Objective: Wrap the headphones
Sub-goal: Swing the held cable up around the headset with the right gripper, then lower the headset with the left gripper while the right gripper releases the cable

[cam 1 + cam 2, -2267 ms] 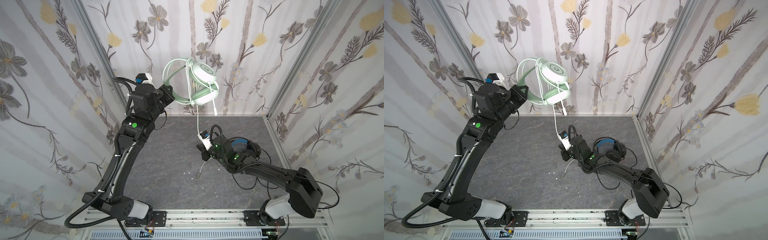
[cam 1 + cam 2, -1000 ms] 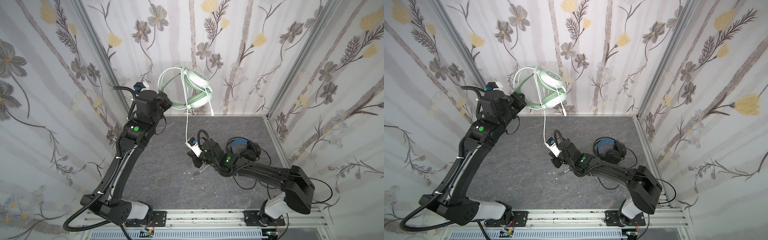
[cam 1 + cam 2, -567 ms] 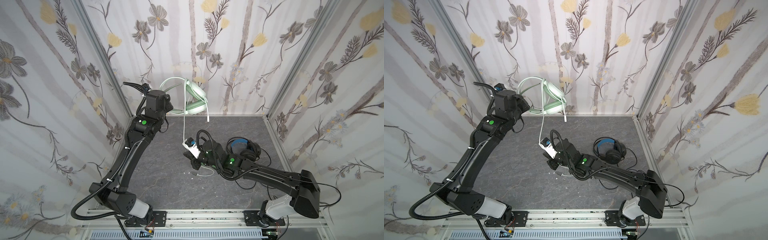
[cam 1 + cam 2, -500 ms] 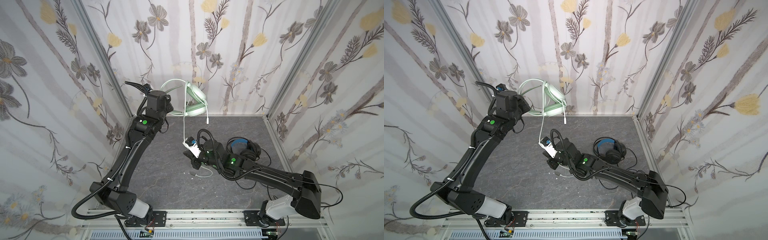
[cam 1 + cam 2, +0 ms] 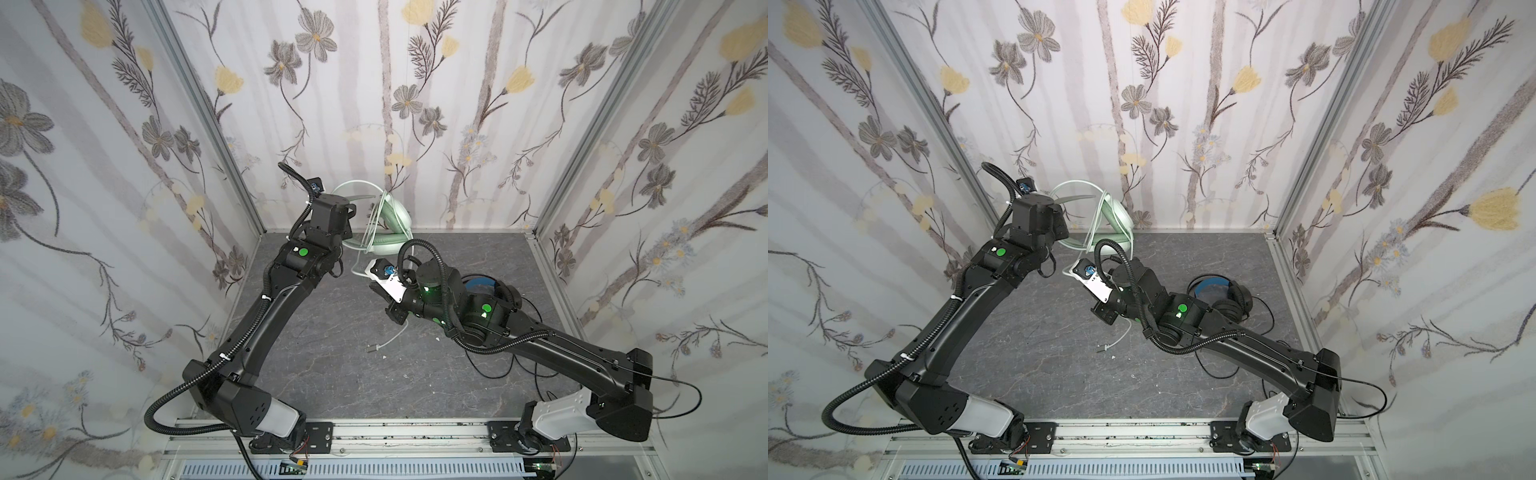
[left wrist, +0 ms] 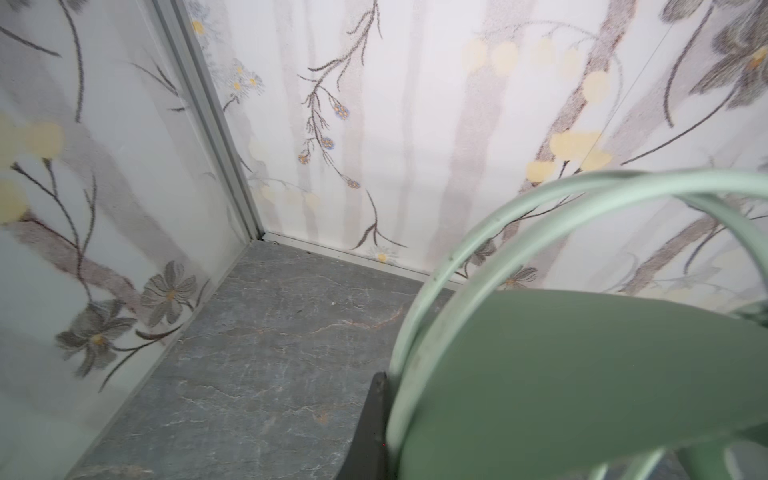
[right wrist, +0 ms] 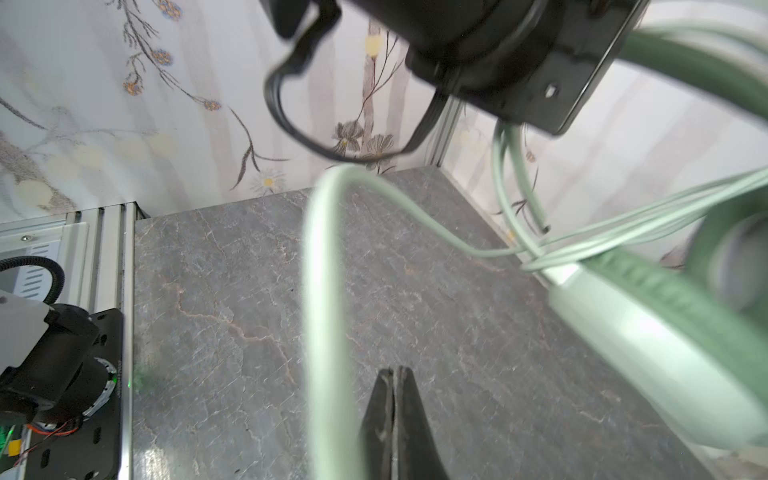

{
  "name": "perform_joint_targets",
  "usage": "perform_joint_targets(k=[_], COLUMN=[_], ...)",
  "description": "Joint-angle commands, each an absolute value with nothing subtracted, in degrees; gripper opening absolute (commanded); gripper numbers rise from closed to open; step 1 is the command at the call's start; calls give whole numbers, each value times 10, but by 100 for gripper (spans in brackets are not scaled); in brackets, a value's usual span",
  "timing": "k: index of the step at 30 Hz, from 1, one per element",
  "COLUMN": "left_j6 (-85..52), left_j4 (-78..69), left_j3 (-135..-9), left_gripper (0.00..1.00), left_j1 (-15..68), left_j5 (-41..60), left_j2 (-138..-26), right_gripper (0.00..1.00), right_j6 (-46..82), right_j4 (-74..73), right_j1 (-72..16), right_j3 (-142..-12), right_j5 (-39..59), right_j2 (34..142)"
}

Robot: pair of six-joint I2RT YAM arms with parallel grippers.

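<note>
The mint green headphones (image 5: pixel 390 232) (image 5: pixel 1117 220) hang low at the back of the table, near the left corner. My left gripper (image 5: pixel 352 214) is shut on their headband (image 6: pixel 457 257). In the left wrist view one black finger (image 6: pixel 372 424) presses against that band. Their pale cable (image 7: pixel 328 291) loops down past my right gripper (image 7: pixel 395 374) (image 5: pixel 376 286), whose jaws are shut, with nothing showing between the tips. The cable runs beside them, and its plug (image 5: pixel 371 348) lies on the table. The black headphones (image 5: pixel 482 282) (image 5: pixel 1212 286) lie at the right, behind my right arm.
The black headset's thin cable (image 5: pixel 498 365) sprawls over the grey table (image 5: pixel 332 386) under and beside my right arm. Floral walls close in the back and both sides. A metal rail (image 5: pixel 395 432) runs along the front edge.
My left arm has lowered the mint headphones toward the back of the table. The cable, taut a second ago, now hangs in a slack loop. My right gripper has shifted slightly backward.
</note>
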State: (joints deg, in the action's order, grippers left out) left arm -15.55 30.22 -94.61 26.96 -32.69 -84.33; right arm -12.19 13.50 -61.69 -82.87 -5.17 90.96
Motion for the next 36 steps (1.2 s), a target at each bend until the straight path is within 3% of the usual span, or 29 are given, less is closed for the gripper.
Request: perform_joint_targets(k=[1, 24, 36], left_j6=[-119, -67, -48], left_j4=[267, 289, 290], left_j3=[-931, -837, -840], left_gripper=[0, 0, 0], left_j1=[278, 285, 299], left_j5=[-377, -301, -315], left_j2=[-827, -739, -740], right_gripper=[0, 0, 0], right_j6=[-175, -248, -301], right_j4=[173, 241, 243], right_j1=[-608, -526, -546], right_j3=[-858, -914, -913], right_j5=[-94, -195, -246], right_j2=[931, 919, 926])
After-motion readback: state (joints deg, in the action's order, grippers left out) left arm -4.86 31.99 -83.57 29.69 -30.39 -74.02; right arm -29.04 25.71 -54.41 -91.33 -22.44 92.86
